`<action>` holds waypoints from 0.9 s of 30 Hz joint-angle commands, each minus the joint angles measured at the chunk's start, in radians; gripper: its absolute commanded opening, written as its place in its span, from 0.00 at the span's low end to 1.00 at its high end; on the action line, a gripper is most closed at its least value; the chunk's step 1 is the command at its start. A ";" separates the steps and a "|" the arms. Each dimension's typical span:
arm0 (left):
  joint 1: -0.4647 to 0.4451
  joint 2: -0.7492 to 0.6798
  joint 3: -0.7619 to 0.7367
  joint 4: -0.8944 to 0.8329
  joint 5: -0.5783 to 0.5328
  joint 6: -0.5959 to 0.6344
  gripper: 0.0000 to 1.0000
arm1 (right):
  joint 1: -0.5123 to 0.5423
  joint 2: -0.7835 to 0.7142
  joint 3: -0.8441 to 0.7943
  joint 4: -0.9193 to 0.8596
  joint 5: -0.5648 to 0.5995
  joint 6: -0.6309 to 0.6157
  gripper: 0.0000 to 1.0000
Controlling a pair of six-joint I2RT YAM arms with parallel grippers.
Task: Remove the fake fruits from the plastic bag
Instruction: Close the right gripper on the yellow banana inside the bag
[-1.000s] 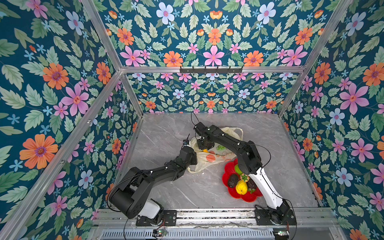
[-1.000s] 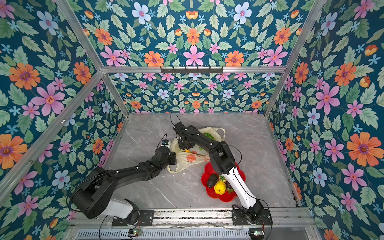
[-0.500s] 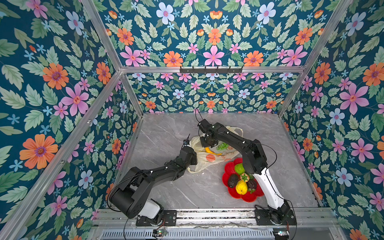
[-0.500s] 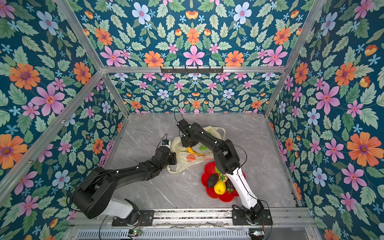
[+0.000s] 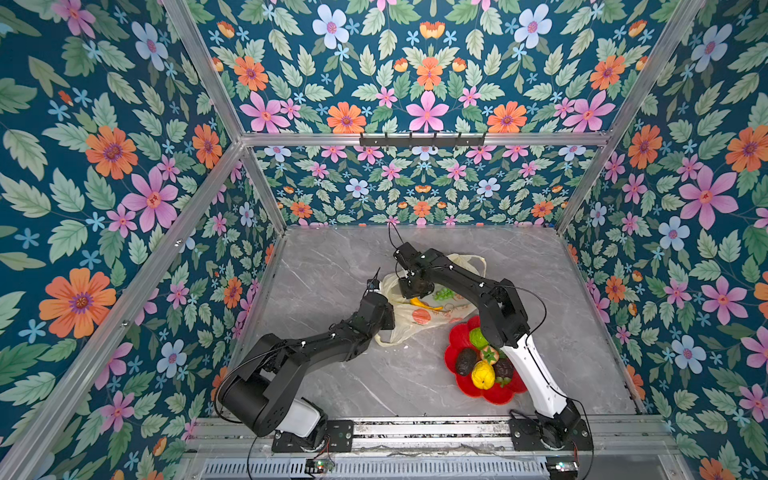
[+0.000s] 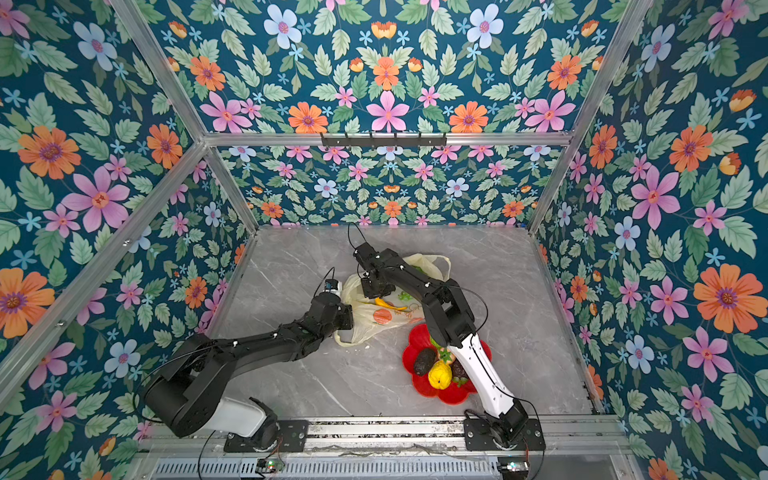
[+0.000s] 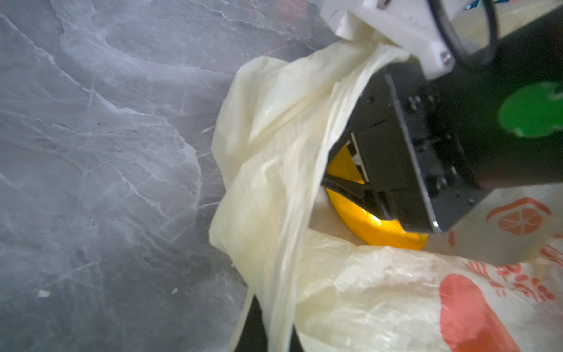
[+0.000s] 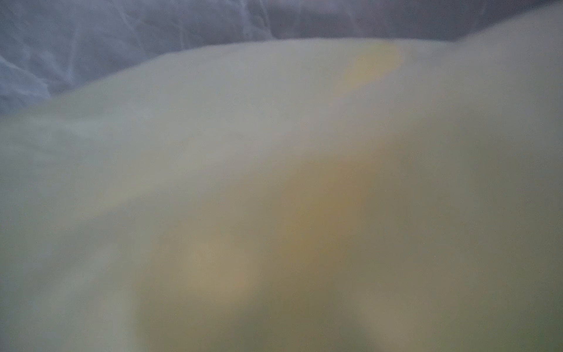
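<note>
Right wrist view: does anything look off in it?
The bag lies over the lens, so it shows only a cream blur, a yellow smear and a strip of table at one edge. The right hand is not visible there; a top view shows it in the bag by the banana.

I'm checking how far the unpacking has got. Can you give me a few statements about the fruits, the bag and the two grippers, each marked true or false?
1. A yellow lemon lies in the red dish. True.
2. The banana lies in the dish too. False: it is in the plastic bag, with the right gripper closing on it inside the bag's mouth.
3. The left gripper hangs open, clear of the bag. False: it is shut on the bag's edge.
4. The grape bunch is in the bag. True.
</note>
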 commanded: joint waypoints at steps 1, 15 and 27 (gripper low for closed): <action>0.001 0.001 0.006 0.003 0.004 0.009 0.06 | 0.001 -0.052 -0.035 0.013 0.027 0.002 0.27; -0.002 -0.007 0.006 -0.009 -0.025 0.019 0.06 | -0.009 -0.166 -0.108 -0.001 0.044 -0.031 0.22; -0.002 0.026 0.022 -0.026 -0.033 0.011 0.06 | 0.048 -0.354 -0.275 -0.069 0.033 -0.008 0.23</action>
